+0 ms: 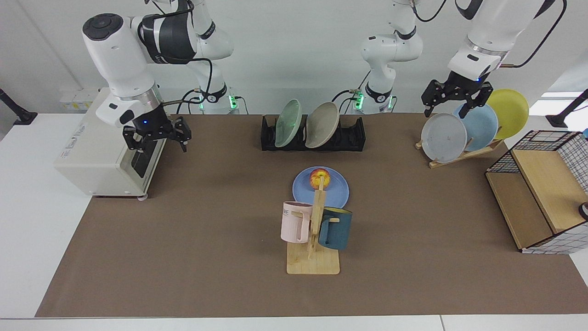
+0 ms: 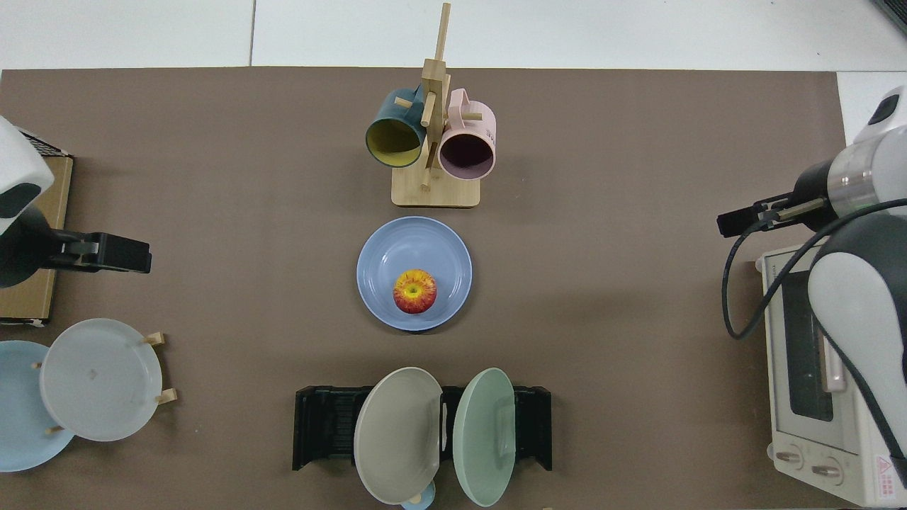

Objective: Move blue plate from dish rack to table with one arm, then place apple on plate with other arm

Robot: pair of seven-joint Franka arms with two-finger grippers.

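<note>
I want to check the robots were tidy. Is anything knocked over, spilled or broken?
Nothing stands out. The apple sits on the blue plate, flat on the brown mat. Two plates stand upright in the dish rack, and both mugs hang on the mug tree. The left pincer and right pincer hover at the sides, open, holding nothing.

A mug tree [image 1: 313, 239] holds a pink mug [image 1: 295, 222] and teal mug [image 1: 335, 228].

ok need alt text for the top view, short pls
A red and yellow apple sits on the blue plate at the middle of the brown-matted table, between a wooden mug stand and the black dish rack holding two plates. One robot arm is at each side edge.
</note>
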